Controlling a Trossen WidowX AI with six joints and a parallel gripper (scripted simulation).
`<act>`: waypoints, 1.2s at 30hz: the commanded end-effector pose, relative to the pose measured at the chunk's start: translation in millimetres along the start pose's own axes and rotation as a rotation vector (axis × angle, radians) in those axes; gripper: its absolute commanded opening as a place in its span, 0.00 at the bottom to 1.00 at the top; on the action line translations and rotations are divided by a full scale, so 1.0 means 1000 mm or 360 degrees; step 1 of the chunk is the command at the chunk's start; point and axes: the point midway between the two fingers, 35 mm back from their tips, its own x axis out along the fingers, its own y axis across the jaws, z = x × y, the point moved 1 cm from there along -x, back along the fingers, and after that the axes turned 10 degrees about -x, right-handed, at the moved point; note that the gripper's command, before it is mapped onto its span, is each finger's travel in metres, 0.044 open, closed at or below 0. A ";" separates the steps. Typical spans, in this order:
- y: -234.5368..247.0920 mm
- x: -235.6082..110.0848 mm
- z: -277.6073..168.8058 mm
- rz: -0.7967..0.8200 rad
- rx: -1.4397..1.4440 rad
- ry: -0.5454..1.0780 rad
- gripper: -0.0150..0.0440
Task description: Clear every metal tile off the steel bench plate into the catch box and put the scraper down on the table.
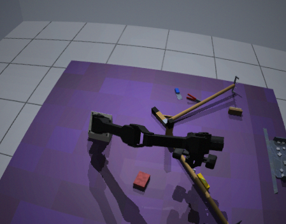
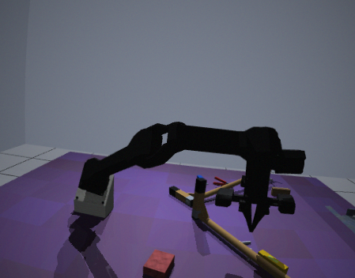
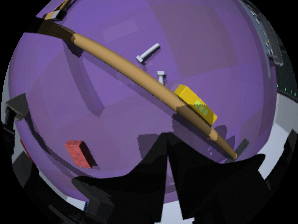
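Note:
My gripper (image 1: 193, 163) (image 2: 251, 230) (image 3: 166, 136) is shut and empty, pointing down above the table, clear of the tools. A long tool (image 1: 202, 190) (image 2: 231, 238) (image 3: 122, 64) with a round wooden shaft lies beneath, its forked handle end standing up; a narrow grey bar (image 3: 240, 149) at its far end looks like the scraper blade. A second wooden-shafted tool (image 1: 204, 102) (image 2: 223, 189) with a toothed head lies behind. The steel plate (image 1: 278, 163) is at the right edge, small pale, dark and orange tiles scattered on it. The catch box is not identifiable.
A yellow block (image 1: 203, 181) (image 2: 273, 261) (image 3: 196, 104) touches or nearly touches the near shaft. Two bolts (image 3: 148, 53) (image 3: 160, 76) lie beside it. A red block (image 1: 142, 180) (image 2: 159, 263) (image 3: 79, 153), a brown block (image 1: 235, 111), red pliers (image 1: 192, 97) and a blue-handled tool (image 1: 177, 91) lie around.

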 end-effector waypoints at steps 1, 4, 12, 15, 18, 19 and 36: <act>0.002 -0.003 0.000 -0.0006 0.0169 0.0013 0.25; 0.003 -0.006 -0.001 -0.0016 0.0286 0.0016 0.25; 0.005 -0.014 -0.003 -0.0041 0.0598 0.0020 0.25; 0.006 -0.017 -0.004 -0.0051 0.0715 0.0020 0.25; 0.007 -0.020 -0.004 -0.0061 0.0832 0.0020 0.25; 0.008 -0.021 -0.005 -0.0064 0.0872 0.0020 0.25; 0.014 -0.038 -0.008 -0.0122 0.1535 0.0002 0.25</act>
